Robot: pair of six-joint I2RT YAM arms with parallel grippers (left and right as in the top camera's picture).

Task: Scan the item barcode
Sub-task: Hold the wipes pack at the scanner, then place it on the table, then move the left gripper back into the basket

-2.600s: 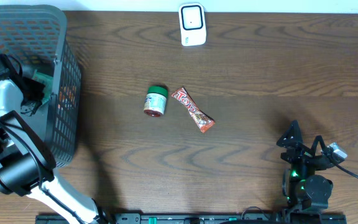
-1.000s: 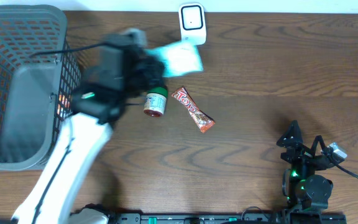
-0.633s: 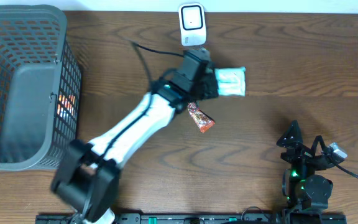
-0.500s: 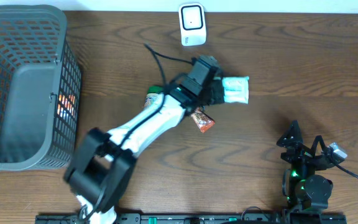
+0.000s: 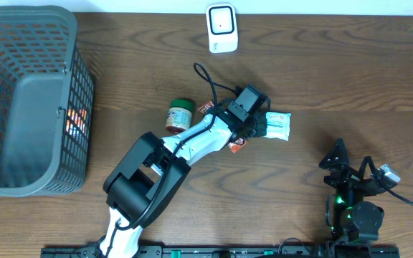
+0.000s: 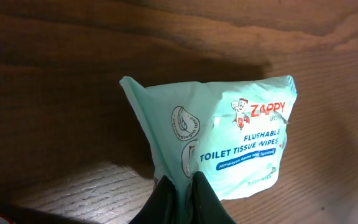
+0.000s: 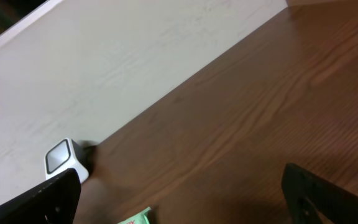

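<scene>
Pinching one edge of the wipes pack (image 6: 229,143) between the pressed-together fingers of my left gripper (image 6: 182,186). Its pale green face reads "flushable toilet tissue wipes".

Overhead: the pack lies right of table (image 5: 350,79) centre, just beside the candy wrapper (image 5: 236,143). It is near the green-lidded jar (image 5: 180,115) and well apart from the white scanner (image 5: 221,29) at the far edge. Resting on the wood or hanging just above it: cannot tell.

Right gripper (image 5: 337,159) is spread wide and empty at the near right, its camera facing the scanner. Basket (image 5: 20,93) is at far left.
</scene>
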